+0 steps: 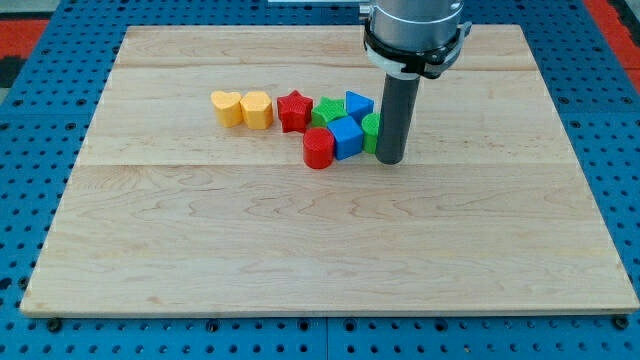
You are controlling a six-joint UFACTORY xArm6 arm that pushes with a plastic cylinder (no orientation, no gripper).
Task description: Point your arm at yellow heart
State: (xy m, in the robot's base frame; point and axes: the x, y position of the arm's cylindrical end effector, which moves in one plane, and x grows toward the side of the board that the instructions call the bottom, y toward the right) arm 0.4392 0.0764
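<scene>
The yellow heart (227, 107) lies on the wooden board (320, 240) at the left end of a row of blocks, touching a second yellow block (257, 109). My tip (390, 160) rests on the board at the right end of the cluster, against a green block (371, 131) that the rod partly hides. The yellow heart is far to the left of my tip. Between them sit a red star (294, 111), a green block (327, 110), a blue block (358, 104), a blue cube (346, 136) and a red cylinder (319, 148).
The board sits on a blue pegboard table (40, 60). The arm's grey body (415, 30) hangs over the board's top right.
</scene>
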